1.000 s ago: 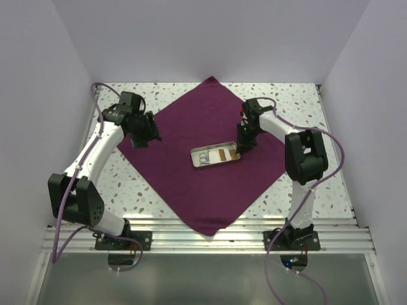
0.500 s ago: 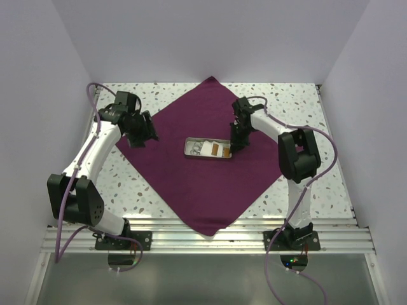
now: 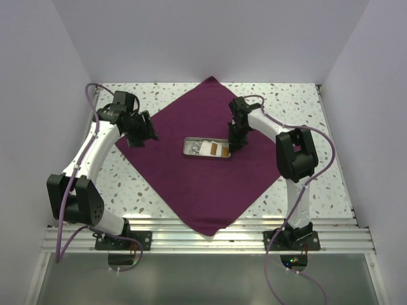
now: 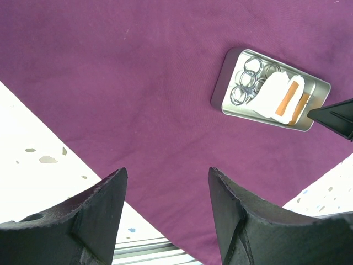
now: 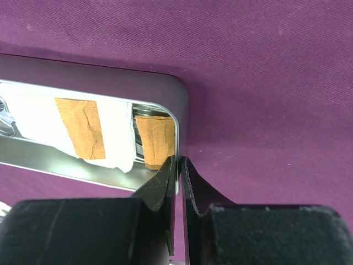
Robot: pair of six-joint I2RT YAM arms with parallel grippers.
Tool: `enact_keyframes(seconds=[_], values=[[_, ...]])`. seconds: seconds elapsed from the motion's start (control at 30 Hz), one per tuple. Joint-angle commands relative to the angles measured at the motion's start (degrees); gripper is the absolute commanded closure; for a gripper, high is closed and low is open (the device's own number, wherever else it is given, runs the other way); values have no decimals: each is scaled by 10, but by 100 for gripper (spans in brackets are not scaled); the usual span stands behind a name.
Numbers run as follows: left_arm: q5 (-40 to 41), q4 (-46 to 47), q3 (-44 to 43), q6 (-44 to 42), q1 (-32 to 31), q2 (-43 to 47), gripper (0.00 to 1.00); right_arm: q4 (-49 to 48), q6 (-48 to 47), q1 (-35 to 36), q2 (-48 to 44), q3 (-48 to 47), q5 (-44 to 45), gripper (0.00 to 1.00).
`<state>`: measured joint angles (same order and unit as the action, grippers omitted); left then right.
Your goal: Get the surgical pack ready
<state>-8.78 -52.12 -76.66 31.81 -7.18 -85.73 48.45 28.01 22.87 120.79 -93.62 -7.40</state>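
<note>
The right tool [image 5: 179, 161] is pinched almost closed on the right end wall of the metal tray [image 5: 83, 72], one finger inside the rim and one outside. That arm reaches forward and bends inward, wrist pointing down. The tray's long side runs left to right; in it lie a white pad [image 4: 269, 93] with orange-brown strips [image 4: 287, 98] and metal rings [image 4: 247, 83].

The tray sits on the surgical pack [image 3: 203, 184], spread flat mid-tabletop [image 3: 127, 184] as a diamond, one corner pointing far, one near.

The left tool [image 4: 165, 174] hangs wide apart above the pack's left corner, its arm stretched along the left side.
</note>
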Motion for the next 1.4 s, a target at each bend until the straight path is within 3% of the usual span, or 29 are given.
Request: enact_keyframes(seconds=[0.0,0.8,1.37], values=[[-12,-2,-9,-16,5,11,35,14,-10,1,-2,-9,13,98],[-19,11,4,-15,7,34,35,19,-54,2,-1,-10,21,100],[-28,36,58,-11,7,69,34,55,-59,2,16,-38,28,94]])
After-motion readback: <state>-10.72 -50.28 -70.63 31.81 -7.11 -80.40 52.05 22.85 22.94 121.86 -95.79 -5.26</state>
